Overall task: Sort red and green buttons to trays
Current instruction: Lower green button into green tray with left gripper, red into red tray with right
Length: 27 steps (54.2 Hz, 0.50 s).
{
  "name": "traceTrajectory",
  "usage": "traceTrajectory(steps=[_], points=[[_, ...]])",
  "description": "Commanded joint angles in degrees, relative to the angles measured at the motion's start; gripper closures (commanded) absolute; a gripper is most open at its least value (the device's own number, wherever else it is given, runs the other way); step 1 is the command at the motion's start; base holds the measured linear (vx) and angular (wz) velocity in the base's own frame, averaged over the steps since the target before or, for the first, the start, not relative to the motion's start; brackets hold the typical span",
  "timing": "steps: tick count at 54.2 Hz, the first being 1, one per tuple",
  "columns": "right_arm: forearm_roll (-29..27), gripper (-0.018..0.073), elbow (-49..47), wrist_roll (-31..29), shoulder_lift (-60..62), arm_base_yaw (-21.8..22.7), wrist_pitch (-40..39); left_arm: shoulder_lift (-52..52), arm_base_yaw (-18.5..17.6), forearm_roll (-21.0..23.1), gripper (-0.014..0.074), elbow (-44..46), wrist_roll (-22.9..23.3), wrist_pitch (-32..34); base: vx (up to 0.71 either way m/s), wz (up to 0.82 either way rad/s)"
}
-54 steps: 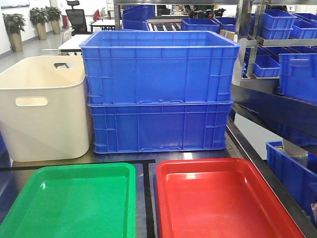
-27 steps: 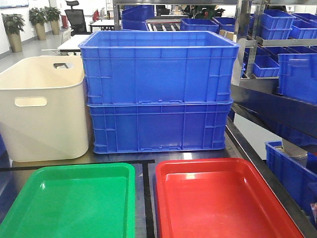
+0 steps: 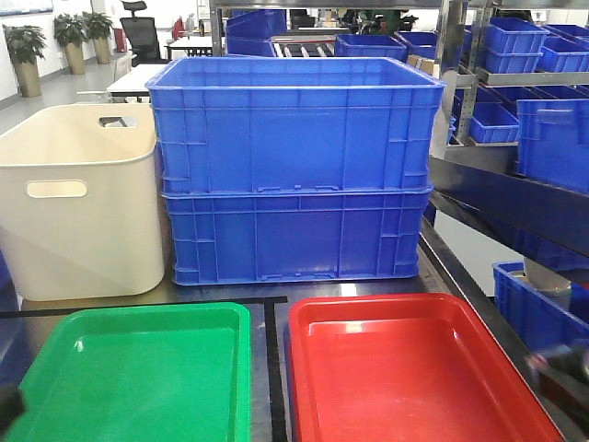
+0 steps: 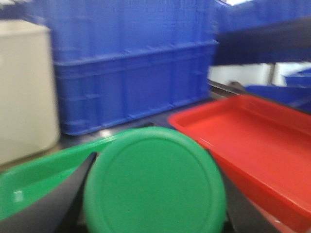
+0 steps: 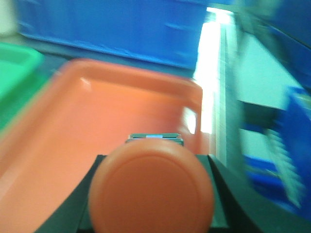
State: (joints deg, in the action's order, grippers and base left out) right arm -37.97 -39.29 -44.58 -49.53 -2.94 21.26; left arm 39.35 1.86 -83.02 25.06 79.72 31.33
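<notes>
The green tray [image 3: 138, 373] lies front left and the red tray [image 3: 405, 378] front right, side by side, both with nothing in them. In the left wrist view my left gripper [image 4: 153, 194] is shut on the green button [image 4: 154, 179]; its round cap fills the space between the black fingers [image 4: 58, 204], near the green tray [image 4: 29, 179] and red tray [image 4: 252, 141]. In the right wrist view my right gripper [image 5: 151, 194] is shut on the red button [image 5: 151, 189], over the red tray [image 5: 97, 116]. The right gripper [image 3: 560, 370] shows blurred at the front view's lower right edge.
Two stacked deep blue crates [image 3: 294, 166] stand right behind the trays. A cream bin with handle slots [image 3: 78, 203] stands at the back left. Shelving with more blue crates [image 3: 534, 138] runs along the right side. A black tape line [image 3: 273, 368] separates the trays.
In the front view a blurred right gripper has come in at the lower right edge, and a dark shape has appeared at the lower left corner. The trays stay put.
</notes>
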Motion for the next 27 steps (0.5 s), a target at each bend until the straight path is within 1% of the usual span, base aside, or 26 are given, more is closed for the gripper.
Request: traceTrajectory(steps=[1, 4, 8, 14, 21, 27], points=[[-6.54, 0.0568, -6.34, -6.40, -6.19, -3.72, -3.65, 7.40, -0.39, 3.94, 0.0596, 5.36, -0.60, 4.40, 0.00, 0.00], [-6.67, 0.0568, -8.51, -7.45, -10.62, -6.57, -4.41, 12.19, -0.39, 5.46, 0.0596, 8.42, -0.60, 4.45, 0.00, 0.00], [-6.57, 0.0568, -9.77, -7.45, -16.09, -9.81, -6.05, 17.36, -0.61, 5.53, 0.0596, 12.33, -0.83, 4.45, 0.00, 0.00], [-6.70, 0.0568, -10.65, -6.94, -22.30, -13.41, -12.34, 24.07, -1.86, 5.53, 0.0596, 16.56, -0.83, 4.45, 0.00, 0.00], [-9.76, 0.0565, -12.17, -4.23, -27.22, -14.32, -14.44, 31.25, -3.74, 5.94, 0.0592, 18.52, -0.12, 4.87, 0.00, 0.00], [-12.02, 0.0559, -12.41, -3.48, -29.76, -14.14, -14.46, 36.61, -4.58, 7.77, 0.0578, 18.51, -0.17, 3.97, 0.00, 0.00]])
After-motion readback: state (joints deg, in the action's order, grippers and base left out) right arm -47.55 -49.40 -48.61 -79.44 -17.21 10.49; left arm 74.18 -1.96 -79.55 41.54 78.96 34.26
